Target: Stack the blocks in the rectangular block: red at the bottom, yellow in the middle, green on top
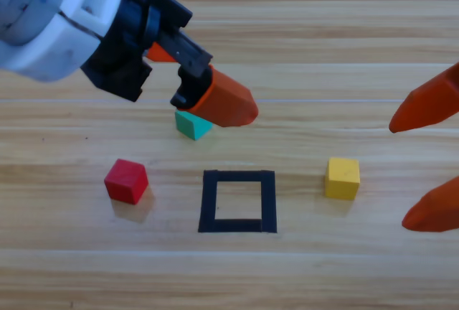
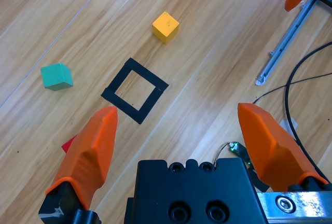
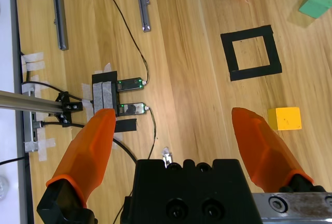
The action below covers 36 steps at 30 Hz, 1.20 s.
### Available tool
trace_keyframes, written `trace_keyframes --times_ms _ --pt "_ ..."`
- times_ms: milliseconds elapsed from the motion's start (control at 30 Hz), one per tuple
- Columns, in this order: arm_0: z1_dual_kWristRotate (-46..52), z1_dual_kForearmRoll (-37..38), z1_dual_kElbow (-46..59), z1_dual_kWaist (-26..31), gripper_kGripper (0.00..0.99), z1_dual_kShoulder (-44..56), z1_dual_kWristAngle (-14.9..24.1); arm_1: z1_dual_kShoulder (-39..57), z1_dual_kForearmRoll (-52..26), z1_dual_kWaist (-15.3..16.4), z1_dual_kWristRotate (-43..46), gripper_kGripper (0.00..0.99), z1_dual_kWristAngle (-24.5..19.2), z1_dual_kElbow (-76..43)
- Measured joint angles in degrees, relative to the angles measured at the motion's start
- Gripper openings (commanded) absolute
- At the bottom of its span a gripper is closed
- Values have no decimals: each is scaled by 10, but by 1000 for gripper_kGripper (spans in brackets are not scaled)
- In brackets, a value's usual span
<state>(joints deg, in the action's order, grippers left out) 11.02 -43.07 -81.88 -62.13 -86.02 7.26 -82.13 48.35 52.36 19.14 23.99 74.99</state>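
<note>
The red cube (image 1: 127,180) sits left of the black tape frame (image 1: 209,202), and the yellow cube (image 1: 342,178) sits right of it. Bare wood shows inside the frame. Behind it lies the green cube (image 1: 192,125), partly covered in the high view by a jaw of my left gripper (image 1: 204,84), which hangs above the table. In the left wrist view that gripper (image 2: 179,112) is open and empty, with the green cube (image 2: 56,76), frame (image 2: 118,78) and yellow cube (image 2: 165,27) ahead and the red cube (image 2: 69,143) half hidden. My right gripper (image 1: 399,174) waits open at the right edge.
The right wrist view shows metal rails (image 3: 58,11), black cables and small lit devices (image 3: 129,84) taped down beside the work area. A rail (image 2: 290,32) and cables (image 2: 306,79) also lie off to the side in the left wrist view.
</note>
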Motion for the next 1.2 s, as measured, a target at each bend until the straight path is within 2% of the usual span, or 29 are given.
trace_keyframes --times_ms 333,367,500,667,833,900,1033,1200 --pt "3 0 5 -1 990 0 12 0 0 0 -3 989 -10 0" --pt "4 0 5 -1 990 0 13 0 0 0 -8 989 -21 0" --pt "9 0 6 -1 990 0 16 -10 0 0 -56 989 -126 0" --pt "20 0 11 -1 990 0 24 -83 0 -18 -61 989 -156 1" --pt "86 -36 11 3 990 0 77 -167 0 -34 -17 990 -231 2" --pt "112 -54 11 26 990 -1 79 -192 0 -43 -4 990 -242 6" --pt "136 -85 -1 119 989 -39 65 -236 0 -59 35 989 -257 18" --pt "143 -99 -21 210 989 -183 64 -272 0 -71 121 986 -242 24"
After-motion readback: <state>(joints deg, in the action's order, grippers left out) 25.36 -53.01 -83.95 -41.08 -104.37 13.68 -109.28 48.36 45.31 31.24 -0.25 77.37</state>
